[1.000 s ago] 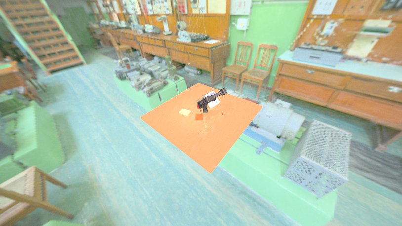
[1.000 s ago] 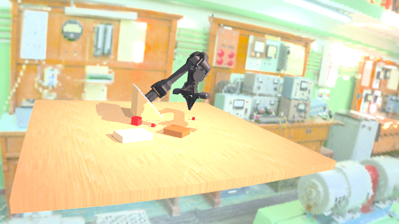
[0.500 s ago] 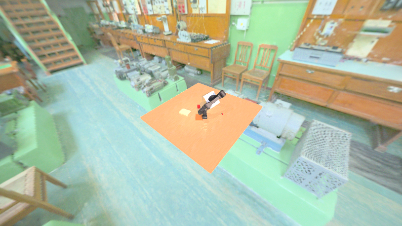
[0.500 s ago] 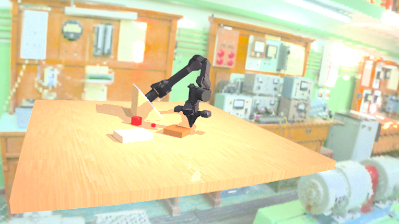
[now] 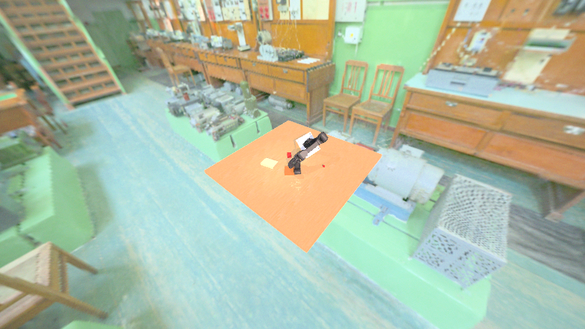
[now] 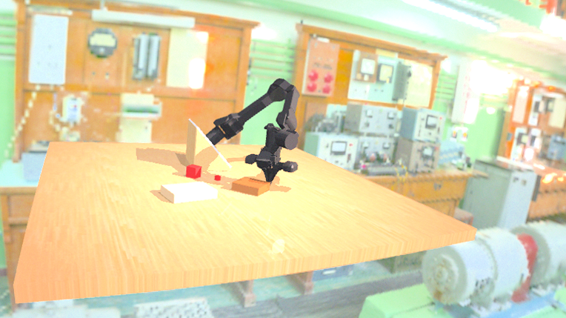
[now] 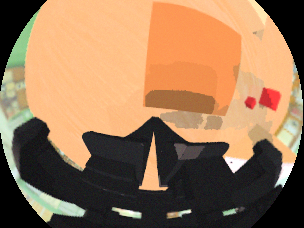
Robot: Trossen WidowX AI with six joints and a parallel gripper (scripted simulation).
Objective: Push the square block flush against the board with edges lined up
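Observation:
The orange square block (image 5: 288, 171) (image 6: 250, 186) (image 7: 192, 50) lies flat on the table. The pale cream board (image 5: 268, 163) (image 6: 188, 193) lies flat to its left in the top and exterior views, with a gap between them. My gripper (image 5: 297, 172) (image 6: 270, 181) (image 7: 155, 120) is shut and empty. Its tips point down, low beside the block's right end in the exterior view and close to the block's near edge in the wrist view. I cannot tell whether the tips touch the block.
A red cube (image 5: 289, 154) (image 6: 193, 172) (image 7: 270, 99) and a smaller red cube (image 6: 218, 177) (image 7: 250, 102) lie behind the gap between the parts. Another small red piece (image 5: 323, 166) lies to the right. A slanted white panel (image 5: 315, 151) stands by the arm's base.

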